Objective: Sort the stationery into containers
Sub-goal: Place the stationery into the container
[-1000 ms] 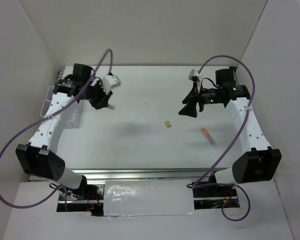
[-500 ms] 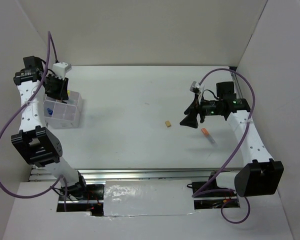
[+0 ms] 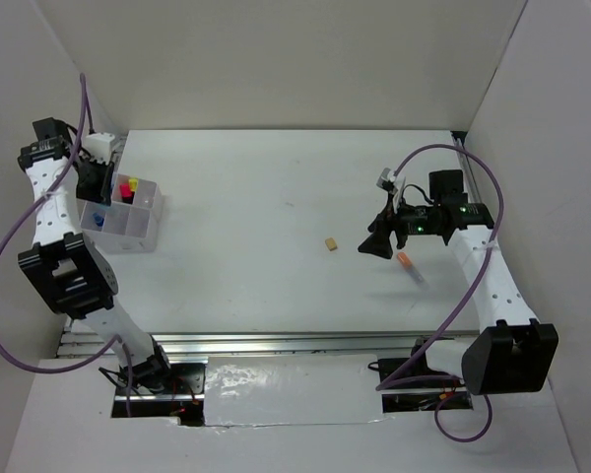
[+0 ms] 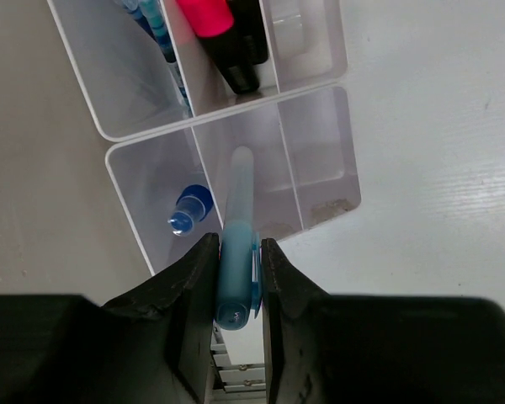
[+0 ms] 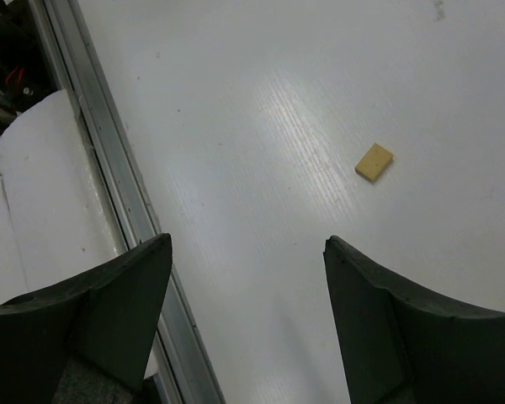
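Your left pincer [image 4: 237, 246] is clamped tight on the light-blue marker [image 4: 234, 198]. It holds the marker over the organizer box [image 4: 352, 189] at the left edge of the bench [image 3: 276, 187]. The marker's far end points into the compartment beside the one with the blue-capped bottle [image 4: 188, 217]. A pink highlighter [image 4: 204, 15] stands in a farther compartment. Your right pincer [image 5: 246, 252] hangs wide open and empty above the bench, near a small tan block [image 5: 374, 162]. The orange-capped tube [image 3: 407, 265] lies just beside that pincer.
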Robot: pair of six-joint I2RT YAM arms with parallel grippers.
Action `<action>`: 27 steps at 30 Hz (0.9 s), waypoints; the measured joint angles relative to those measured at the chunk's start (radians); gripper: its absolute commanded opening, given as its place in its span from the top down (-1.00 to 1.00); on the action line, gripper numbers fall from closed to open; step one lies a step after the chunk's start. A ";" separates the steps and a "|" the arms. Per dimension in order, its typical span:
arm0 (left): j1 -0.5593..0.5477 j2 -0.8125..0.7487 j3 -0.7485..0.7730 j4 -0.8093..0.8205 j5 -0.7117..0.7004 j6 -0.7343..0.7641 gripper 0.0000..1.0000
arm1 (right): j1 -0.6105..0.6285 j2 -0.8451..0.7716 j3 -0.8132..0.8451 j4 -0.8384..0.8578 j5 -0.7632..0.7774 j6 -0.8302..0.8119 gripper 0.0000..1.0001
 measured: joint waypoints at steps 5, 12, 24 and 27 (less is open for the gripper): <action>-0.018 0.016 0.000 0.032 -0.035 -0.008 0.44 | -0.002 -0.004 -0.014 0.001 0.014 -0.002 -0.57; -0.030 0.048 0.000 0.050 -0.054 -0.023 0.20 | -0.082 -0.019 -0.036 -0.002 0.090 0.021 -0.51; -0.045 -0.026 -0.041 0.085 0.004 -0.048 -0.28 | -0.325 -0.064 -0.061 -0.111 0.302 0.007 -0.39; -0.058 -0.074 -0.041 0.092 0.061 -0.071 -0.24 | -0.369 -0.080 -0.063 -0.142 0.366 -0.014 -0.28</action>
